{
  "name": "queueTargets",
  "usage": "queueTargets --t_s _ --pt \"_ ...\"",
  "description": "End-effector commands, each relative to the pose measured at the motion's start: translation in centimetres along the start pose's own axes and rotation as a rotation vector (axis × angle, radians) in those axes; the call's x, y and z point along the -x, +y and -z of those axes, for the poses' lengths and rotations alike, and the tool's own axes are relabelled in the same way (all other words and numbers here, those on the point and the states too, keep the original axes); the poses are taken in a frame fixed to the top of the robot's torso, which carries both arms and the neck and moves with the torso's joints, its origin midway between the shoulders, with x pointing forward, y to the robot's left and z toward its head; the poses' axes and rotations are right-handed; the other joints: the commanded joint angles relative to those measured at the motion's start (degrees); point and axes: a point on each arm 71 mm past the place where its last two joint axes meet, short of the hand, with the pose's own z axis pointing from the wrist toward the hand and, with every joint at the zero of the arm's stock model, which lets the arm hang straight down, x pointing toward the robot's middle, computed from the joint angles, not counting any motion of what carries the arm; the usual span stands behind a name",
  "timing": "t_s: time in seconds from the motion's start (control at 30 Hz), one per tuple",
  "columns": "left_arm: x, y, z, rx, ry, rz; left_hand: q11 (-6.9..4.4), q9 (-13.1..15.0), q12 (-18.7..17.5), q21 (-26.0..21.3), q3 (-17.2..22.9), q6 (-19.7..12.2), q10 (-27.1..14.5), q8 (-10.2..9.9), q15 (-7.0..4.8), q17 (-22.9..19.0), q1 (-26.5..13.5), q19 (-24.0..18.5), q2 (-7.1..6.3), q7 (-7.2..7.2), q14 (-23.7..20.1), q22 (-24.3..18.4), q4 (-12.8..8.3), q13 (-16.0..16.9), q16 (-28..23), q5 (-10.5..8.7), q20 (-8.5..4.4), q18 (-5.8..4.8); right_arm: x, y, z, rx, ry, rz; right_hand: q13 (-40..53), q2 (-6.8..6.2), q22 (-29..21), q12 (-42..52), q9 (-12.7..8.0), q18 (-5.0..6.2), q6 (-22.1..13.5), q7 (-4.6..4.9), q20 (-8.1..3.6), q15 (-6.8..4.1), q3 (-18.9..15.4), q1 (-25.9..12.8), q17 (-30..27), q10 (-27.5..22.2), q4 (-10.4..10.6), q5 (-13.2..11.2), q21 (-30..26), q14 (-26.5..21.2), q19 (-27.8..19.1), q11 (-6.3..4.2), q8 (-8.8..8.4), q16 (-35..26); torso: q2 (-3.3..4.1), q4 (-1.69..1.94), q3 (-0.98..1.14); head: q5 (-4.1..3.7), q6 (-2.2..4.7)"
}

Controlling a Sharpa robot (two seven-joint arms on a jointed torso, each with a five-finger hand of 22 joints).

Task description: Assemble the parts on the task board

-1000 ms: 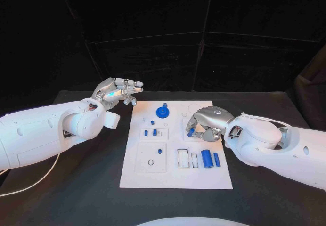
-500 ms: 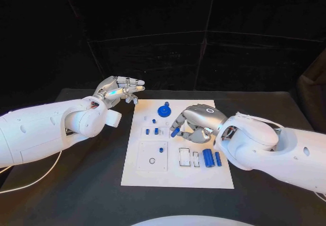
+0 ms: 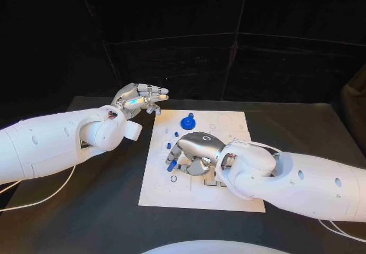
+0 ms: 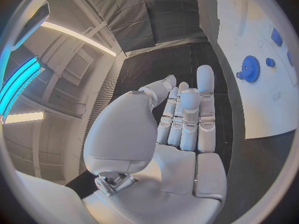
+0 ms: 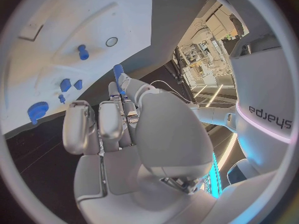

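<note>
The white task board (image 3: 229, 201) lies mid-table. My right hand (image 3: 195, 153) hovers high over its left-centre and pinches a small blue peg (image 3: 172, 165) at its fingertips; the right wrist view shows the peg (image 5: 117, 70) sticking out beyond the fingers above the board (image 5: 69, 15). A blue gear (image 3: 188, 124) stands near the board's far edge, also seen as the gear (image 5: 37, 112) and the gear (image 4: 250, 68). Small blue pegs (image 3: 167, 144) stand in the board's left part. My left hand (image 3: 142, 98) is raised beyond the board's far left corner, fingers straight, holding nothing.
A small ring (image 3: 174, 179) lies on the board near my right hand's fingertips. My right forearm (image 3: 290, 177) covers the board's right middle. My left arm (image 3: 61, 140) lies along the table's left side. Bare black table surrounds the board.
My right hand has carried the blue peg leftward across the board, from its right middle to its left-centre. The left hand has stayed raised at the far left corner.
</note>
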Motion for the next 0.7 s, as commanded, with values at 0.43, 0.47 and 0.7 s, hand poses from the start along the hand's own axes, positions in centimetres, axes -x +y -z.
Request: queueTargets --t_s 0.43,0.47,0.7 --pt "-0.2 -0.2 -0.1 -0.009 0.012 0.008 0.1 -0.04 0.18 -0.3 -0.21 -0.13 -0.19 0.01 -0.01 -0.07 0.01 -0.41 0.74 0.02 -0.49 -0.07 0.01 -0.05 -0.36 0.03 0.09 0.32 -1.7 0.1 -0.7 -0.001 0.131 0.102 0.05 0.08 -0.16 -0.38 -0.09 -0.18 0.07 0.3 0.28 0.4 0.3 -0.84 -0.21 0.96 -0.07 0.36 -0.1 0.78 -0.07 -0.72 -0.18 0.02 0.01 -0.08 0.12 0.21 -0.42" --pt "-0.2 -0.2 -0.1 -0.009 0.011 0.008 0.1 -0.04 0.18 -0.3 -0.21 -0.13 -0.19 0.01 -0.01 -0.07 0.01 -0.41 0.74 0.02 -0.49 -0.07 0.01 -0.05 -0.36 0.03 0.09 0.32 -1.8 0.1 -0.7 -0.003 0.136 0.106 0.05 0.08 -0.16 -0.38 -0.09 -0.18 0.07 0.3 0.28 0.4 0.3 -0.84 -0.21 0.96 -0.07 0.36 -0.1 0.78 -0.07 -0.72 -0.18 0.02 0.02 -0.09 0.13 0.22 -0.41" --pt "-0.2 -0.2 -0.1 -0.008 0.012 0.008 0.1 -0.04 0.18 -0.3 -0.21 -0.13 -0.19 0.01 -0.01 -0.07 0.01 -0.41 0.74 0.02 -0.49 -0.07 0.01 -0.05 -0.36 0.03 0.09 0.32 -2.0 0.0 -0.8 -0.015 0.159 0.15 0.08 0.06 -0.16 -0.41 -0.07 -0.17 0.16 0.3 0.31 0.42 0.31 -1.0 -0.34 1.07 -0.1 0.35 -0.1 0.74 -0.09 -0.73 -0.15 -0.05 0.05 -0.08 0.13 0.13 -0.48"
